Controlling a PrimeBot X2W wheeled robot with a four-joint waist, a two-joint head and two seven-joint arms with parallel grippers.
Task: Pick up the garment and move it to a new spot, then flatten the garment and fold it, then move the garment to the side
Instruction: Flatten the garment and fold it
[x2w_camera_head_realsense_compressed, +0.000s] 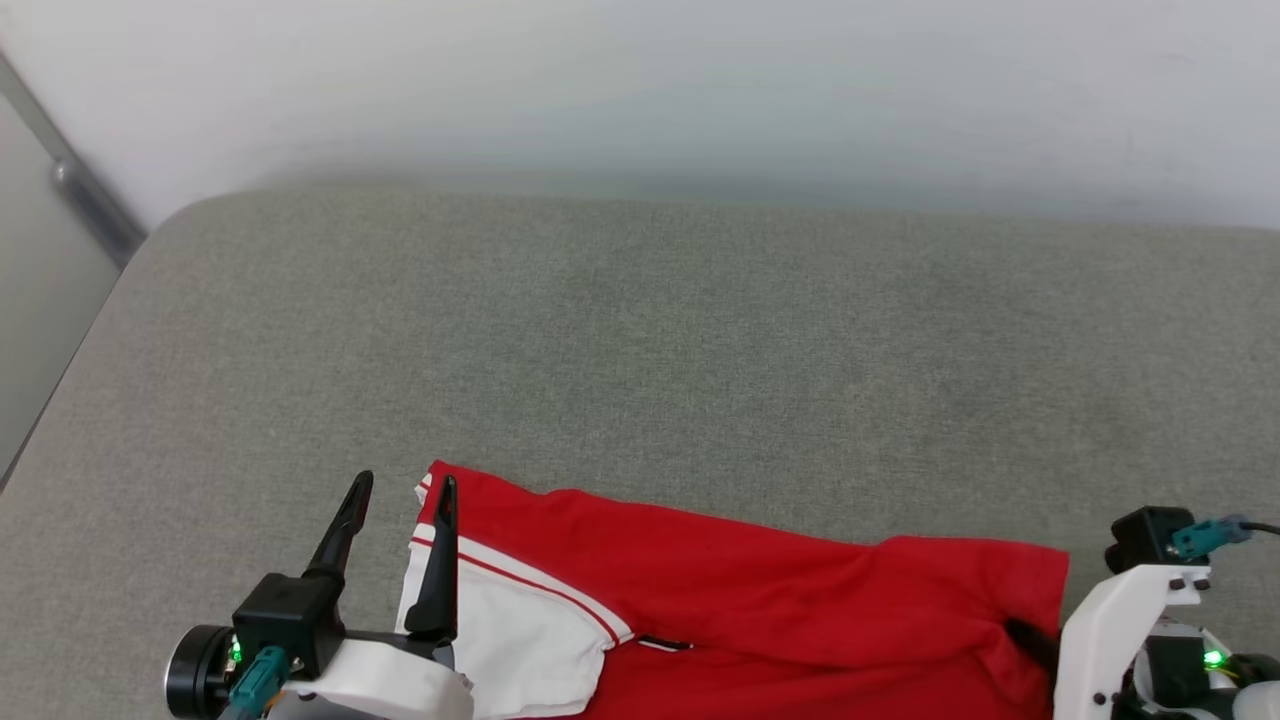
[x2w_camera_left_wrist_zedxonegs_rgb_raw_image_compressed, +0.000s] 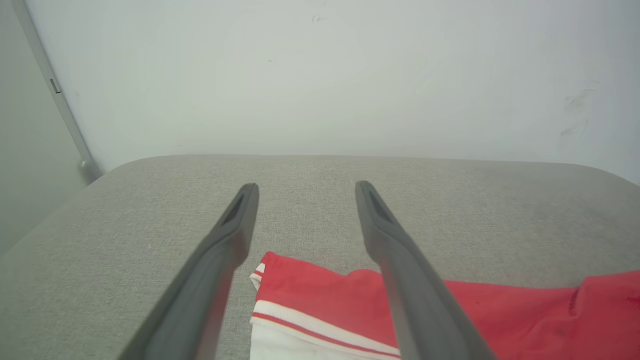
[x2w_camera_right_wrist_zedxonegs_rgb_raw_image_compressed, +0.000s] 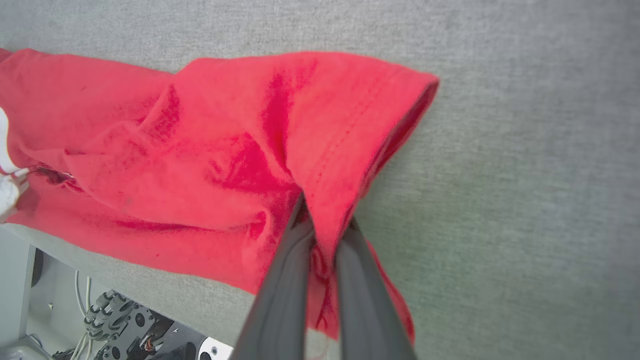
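Folding looks to be the step in hand: the right pincer (x2w_camera_right_wrist_zedxonegs_rgb_raw_image_compressed: 326, 220) is clamped on a fold of red hem at the desk's (x2w_camera_head_realsense_compressed: 700, 350) near right. The garment (x2w_camera_head_realsense_compressed: 760, 600) lies rumpled along the desk's near edge. The left pincer (x2w_camera_head_realsense_compressed: 405, 482), fingers apart, hovers at the desk's near left. It likely stays empty while the right one folds the hem end over. No lettering can be read.
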